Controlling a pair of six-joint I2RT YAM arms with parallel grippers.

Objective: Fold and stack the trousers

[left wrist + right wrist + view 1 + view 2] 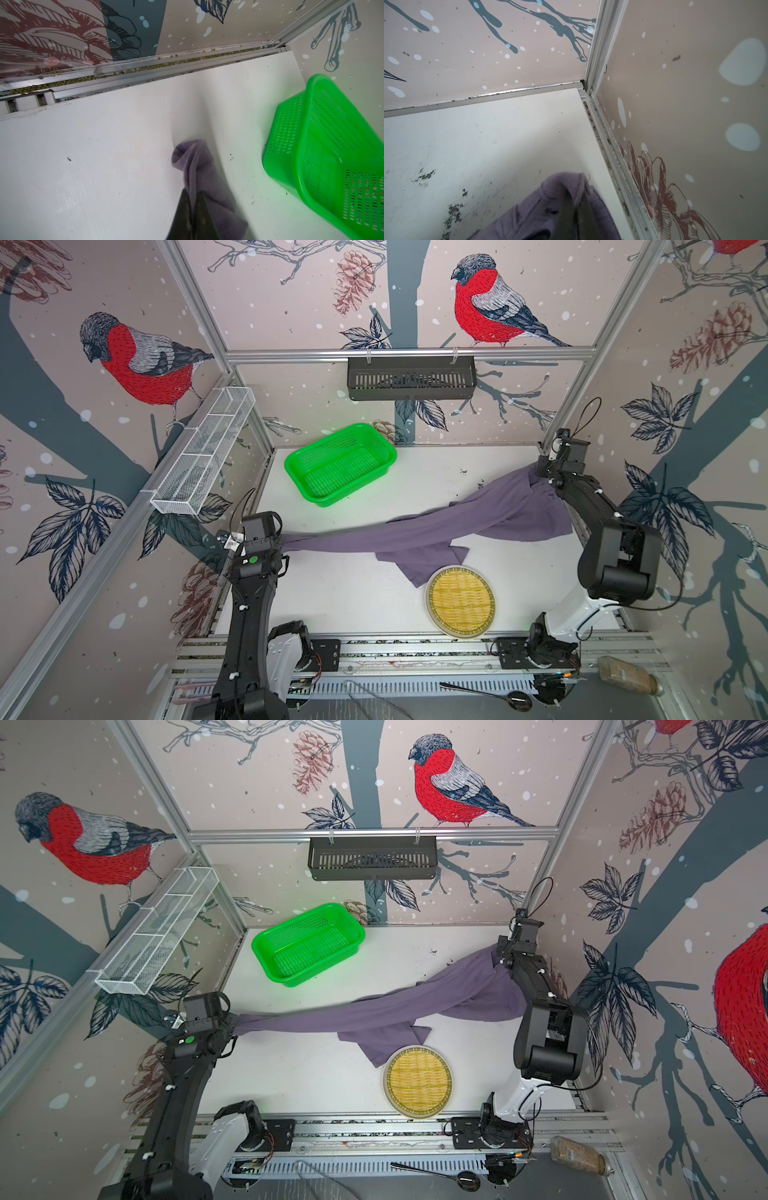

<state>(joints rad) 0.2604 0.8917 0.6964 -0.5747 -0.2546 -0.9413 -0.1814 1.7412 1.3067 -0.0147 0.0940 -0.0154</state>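
Jaws: my left jaws pinch the trousers (415, 531) at a hem, mid-left; right jaws the waist end, upper right.
Cloth: soft, light, saggy; I judge hems and waistband hold best.

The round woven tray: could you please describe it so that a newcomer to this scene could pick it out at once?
Start at the white table and go to its near edge, right of the middle in both top views. The round woven tray lies flat there, beside the drooping leg end of the purple trousers. It alone is round and straw-yellow; the green basket is rectangular.
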